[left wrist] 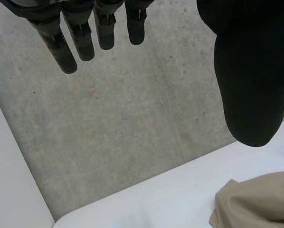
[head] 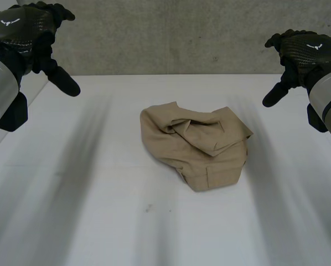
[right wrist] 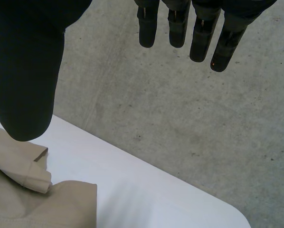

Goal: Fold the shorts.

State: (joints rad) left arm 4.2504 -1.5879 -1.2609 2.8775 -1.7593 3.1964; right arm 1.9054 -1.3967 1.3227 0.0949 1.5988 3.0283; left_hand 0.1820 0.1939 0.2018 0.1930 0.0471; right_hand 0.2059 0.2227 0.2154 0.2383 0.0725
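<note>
Centrally, tan shorts (head: 196,147) crumpled in heap on white tabletop (head: 88,221). Left hand (head: 30,33) and right hand (head: 304,52) raised well apart at either side, both spread wide, holding nothing. Best start: lower onto outer edges, pull heap flat before folding.

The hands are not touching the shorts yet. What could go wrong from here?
1. The crumpled beige cloth shorts lie bunched with overlapping layers; a hand may pinch several layers and fold the tangle.
2. The black left hand and black right hand hover open, wide apart; an uneven reach might drag the shorts across the white table.
</note>
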